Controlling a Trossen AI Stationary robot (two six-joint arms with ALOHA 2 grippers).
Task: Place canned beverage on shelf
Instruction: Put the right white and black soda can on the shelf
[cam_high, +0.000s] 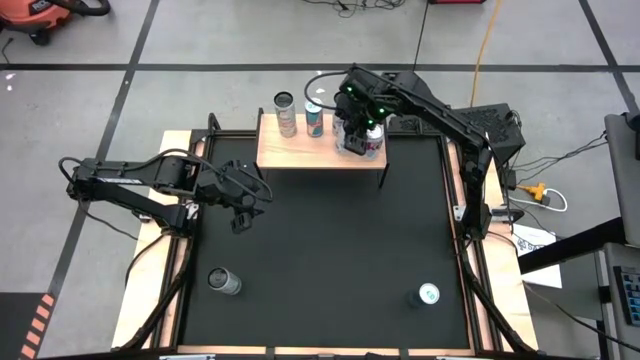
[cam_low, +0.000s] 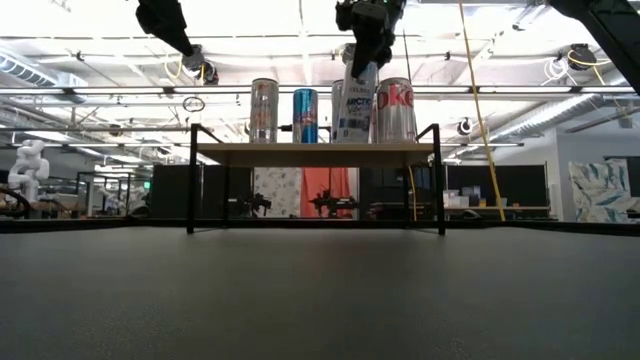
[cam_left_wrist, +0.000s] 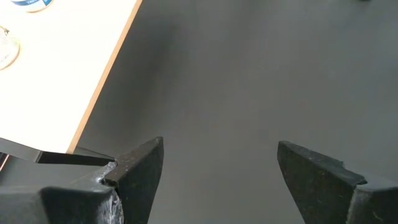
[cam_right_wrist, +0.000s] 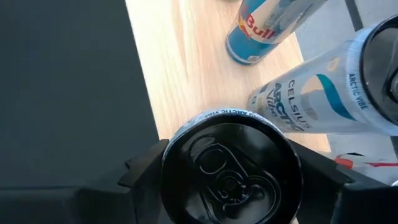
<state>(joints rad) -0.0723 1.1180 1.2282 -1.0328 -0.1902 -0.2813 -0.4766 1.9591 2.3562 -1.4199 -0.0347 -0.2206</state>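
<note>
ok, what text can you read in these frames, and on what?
"CELSIUS", "ARCTIC VIBE": white can on the shelf.
"Red Bull", partly cut off: blue can.
"ARCTIC VIBE": rim of the black-topped can at the right gripper.
Lettering on the silver can with red letters: only partly readable.

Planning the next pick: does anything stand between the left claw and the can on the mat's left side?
Nothing visible: only bare black mat lies between the left claw and that can, with the claw open.
</note>
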